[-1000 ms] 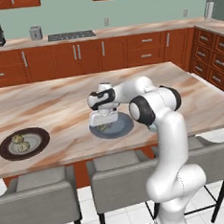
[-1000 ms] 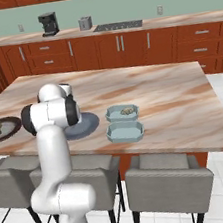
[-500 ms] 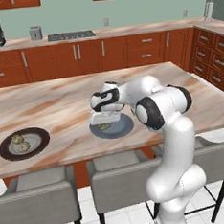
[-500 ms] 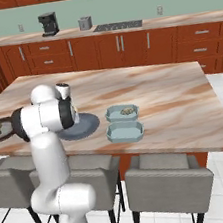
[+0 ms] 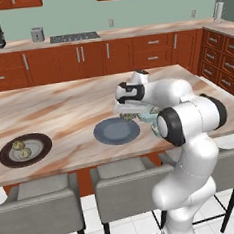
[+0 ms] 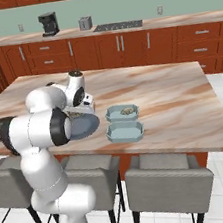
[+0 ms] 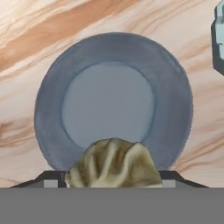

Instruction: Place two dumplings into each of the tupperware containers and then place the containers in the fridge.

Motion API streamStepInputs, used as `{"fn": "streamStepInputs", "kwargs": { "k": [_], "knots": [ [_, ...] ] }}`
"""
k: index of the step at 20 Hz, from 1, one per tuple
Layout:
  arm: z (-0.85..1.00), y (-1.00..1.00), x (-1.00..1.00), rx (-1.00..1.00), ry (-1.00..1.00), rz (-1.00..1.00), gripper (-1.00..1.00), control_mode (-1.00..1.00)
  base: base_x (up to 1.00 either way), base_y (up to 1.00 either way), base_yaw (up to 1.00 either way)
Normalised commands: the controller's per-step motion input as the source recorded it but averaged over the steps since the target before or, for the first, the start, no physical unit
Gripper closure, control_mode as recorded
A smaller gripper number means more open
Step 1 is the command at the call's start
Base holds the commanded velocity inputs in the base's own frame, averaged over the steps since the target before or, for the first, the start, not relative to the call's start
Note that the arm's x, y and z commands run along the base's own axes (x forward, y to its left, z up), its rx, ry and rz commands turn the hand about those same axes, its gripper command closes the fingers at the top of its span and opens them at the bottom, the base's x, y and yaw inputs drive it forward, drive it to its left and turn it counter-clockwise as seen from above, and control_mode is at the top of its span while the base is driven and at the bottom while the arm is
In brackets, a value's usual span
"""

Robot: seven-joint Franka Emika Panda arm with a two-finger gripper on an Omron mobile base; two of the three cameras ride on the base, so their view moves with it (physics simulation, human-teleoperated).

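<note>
Claw (image 7: 113,177) clamped on a dumpling (image 7: 114,165), jaws set partly apart with the pleated tan lump between the two dark tips. Raised clear of the marble counter (image 5: 63,108), above the near edge of a round grey-blue plate (image 7: 113,103); plate bare, directly below and ahead of the claw in the hand view. In the left base view, claw (image 5: 130,112) and its dumpling (image 5: 128,116) hanging over the plate's (image 5: 113,133) right rim. Two pale blue tubs to the right of the claw: far tub (image 6: 122,113) with one dumpling (image 6: 127,110) inside, near tub (image 6: 125,130) with nothing seen inside. Corner of one tub (image 7: 218,39) at the upper right of the hand view, apart from the plate. Well to the left of the claw, a dark-rimmed plate (image 5: 25,149) bearing two more dumplings (image 5: 20,149). No readable brand, label or writing on any item.
</note>
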Motion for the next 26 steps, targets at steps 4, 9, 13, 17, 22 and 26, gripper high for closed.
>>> {"fn": "streamStepInputs", "kwargs": {
  "k": [4,9,13,17,22,26],
  "knots": [
    [0.42,-1.0,0.46,0.0,0.11,-0.18,1.0,-1.0,0.0,0.0,0.0],
    [0.02,-1.0,0.56,-0.01,0.26,-0.17,1.0,-1.0,0.0,0.0,0.0],
    [-0.34,-1.0,0.35,-0.03,0.23,-0.1,1.0,-1.0,0.0,0.0,0.0],
    [-0.64,-0.73,0.43,0.0,0.03,-0.06,1.0,-1.0,0.0,0.0,0.0],
    [-0.55,-0.29,0.65,0.0,-0.01,-0.01,1.0,-1.0,0.0,0.0,0.0],
    [-0.14,0.02,0.54,0.0,-0.07,0.0,1.0,-1.0,0.0,0.0,0.0]
  ]
}}
